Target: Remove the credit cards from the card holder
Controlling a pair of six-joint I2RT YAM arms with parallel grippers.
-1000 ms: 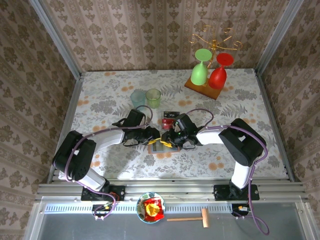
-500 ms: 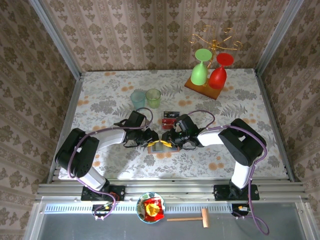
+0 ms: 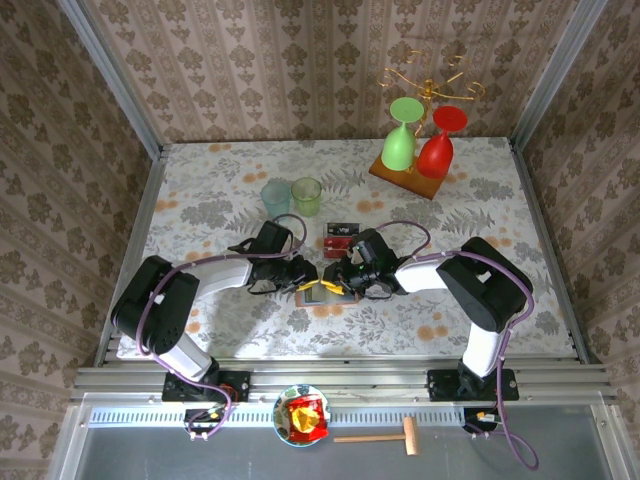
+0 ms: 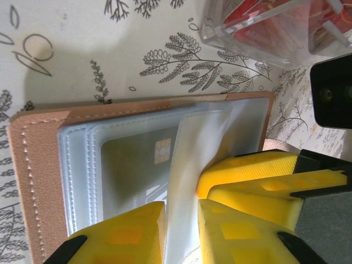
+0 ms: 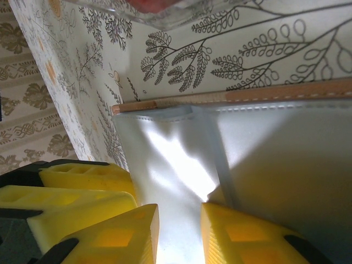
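Observation:
The card holder (image 3: 318,293) lies open on the flowered table between both grippers. Its tan leather rim (image 4: 38,165) frames grey-blue clear pockets, and a chip card (image 4: 157,151) sits inside one pocket. My left gripper (image 4: 181,231) is part open around a translucent pocket leaf that stands up between its yellow fingers. My right gripper (image 5: 180,236) is part open by the same leaf on the other side, not yet pinching it. A clear box (image 3: 340,237) just behind the holder contains red and dark cards (image 4: 264,25).
Two translucent cups (image 3: 275,195) (image 3: 307,194) stand behind the left gripper. A wooden board (image 3: 405,180) with a green and a red goblet sits at the back right. A bowl with a snack packet (image 3: 303,415) and a wooden mallet (image 3: 385,437) lie below the table's front rail.
A second ago the left gripper shifted slightly and the holder settled flatter between the fingers. Over the last half second the left gripper has closed a little.

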